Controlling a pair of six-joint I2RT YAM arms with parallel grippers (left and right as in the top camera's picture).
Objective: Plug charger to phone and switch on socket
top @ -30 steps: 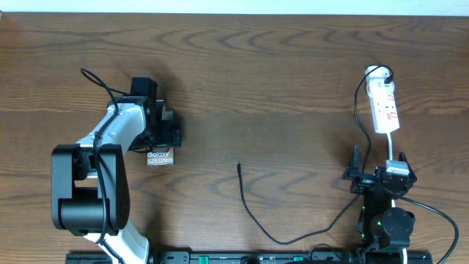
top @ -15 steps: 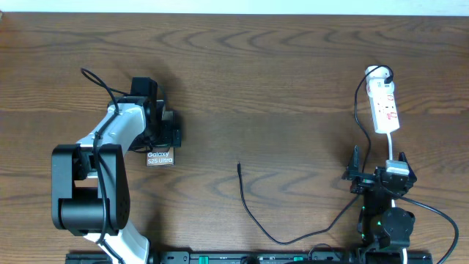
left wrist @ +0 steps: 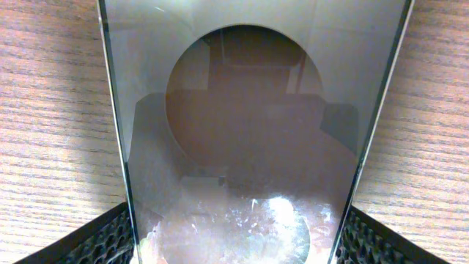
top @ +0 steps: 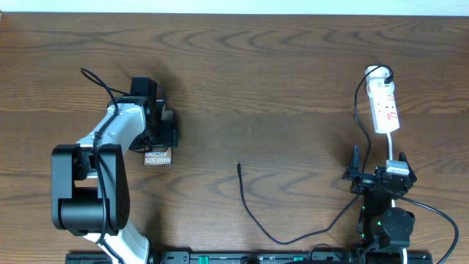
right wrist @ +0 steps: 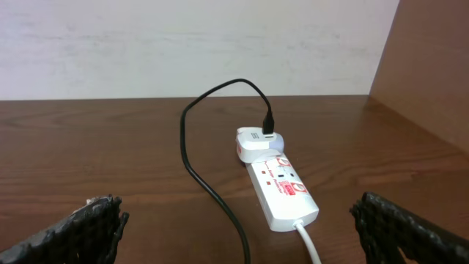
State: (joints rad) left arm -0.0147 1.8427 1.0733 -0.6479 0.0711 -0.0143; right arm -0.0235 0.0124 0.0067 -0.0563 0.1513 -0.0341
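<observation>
The wooden table [top: 278, 66] filled the overhead view. The left arm [top: 88, 183] reached up its left side, and the left gripper [top: 160, 143] sat over the phone [top: 157, 157], which lay flat there with only its lettered end showing from above. In the left wrist view the phone took up the middle of the picture. A textured finger pad [left wrist: 110, 242] lay against one long edge and the other pad against the opposite edge, with no gap to be seen, so the gripper was closing on the phone while it rested on the wood.

The right arm [top: 385, 220] stood at the near right edge. The right gripper [top: 379, 172] was spread wide and held nothing.

The white power strip [top: 385, 108] lay beyond it on the right side, well apart from the phone, its white cord [top: 392, 143] running back toward the right arm. A white adapter [right wrist: 258, 143] sat in its far end.

The black charger cable [top: 253, 216] left that adapter, ran past the right arm and curved along the near edge. Its plug tip [top: 239, 166] lay loose near the table's middle, between the two arms and apart from the phone.
</observation>
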